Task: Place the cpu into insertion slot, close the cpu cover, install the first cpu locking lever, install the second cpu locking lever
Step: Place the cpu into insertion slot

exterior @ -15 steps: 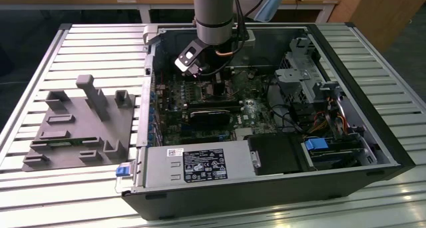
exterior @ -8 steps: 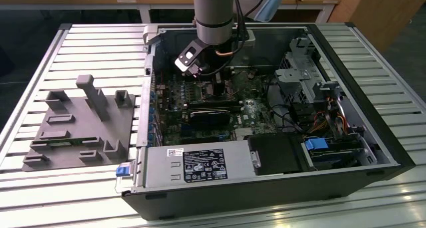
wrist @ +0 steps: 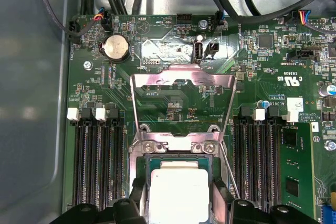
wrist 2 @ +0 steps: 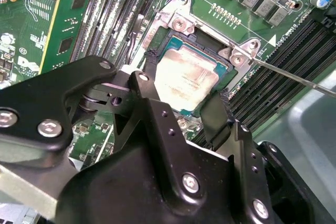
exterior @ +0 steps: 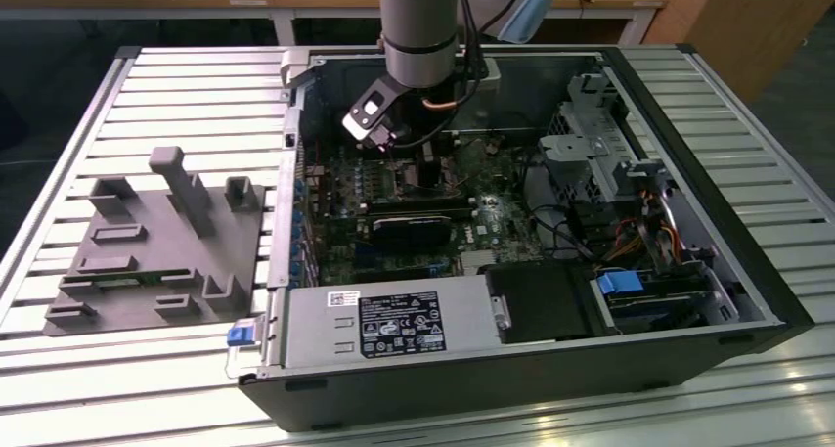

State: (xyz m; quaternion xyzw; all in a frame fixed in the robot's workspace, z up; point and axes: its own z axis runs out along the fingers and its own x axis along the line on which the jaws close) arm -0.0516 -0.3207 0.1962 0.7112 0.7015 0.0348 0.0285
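In both wrist views the cpu (wrist 2: pixel 186 80) (wrist: pixel 179 195), a flat square chip with a silver-grey top, lies level in the insertion slot (wrist 2: pixel 178 22) (wrist: pixel 178 148), framed by the slot's silvery rim. My gripper (wrist 2: pixel 181 82) (wrist: pixel 179 187) (exterior: pixel 415 154) reaches down into the computer case, and its black fingers (wrist 2: pixel 149 64) stand open at two opposite edges of the chip. The cpu cover (wrist: pixel 157 80), a thin silvery frame, is swung back away from the slot and stands open. A thin wire locking lever (wrist 2: pixel 294 74) (wrist: pixel 228 166) runs free beside the slot.
Memory slots (wrist: pixel 97 166) flank the socket on both sides. A black block (exterior: pixel 411 234) sits on the board near the gripper. The power supply (exterior: pixel 378 325) and drive cage (exterior: pixel 613 163) crowd the case. A grey fixture (exterior: pixel 156 242) lies at the exterior view's left.
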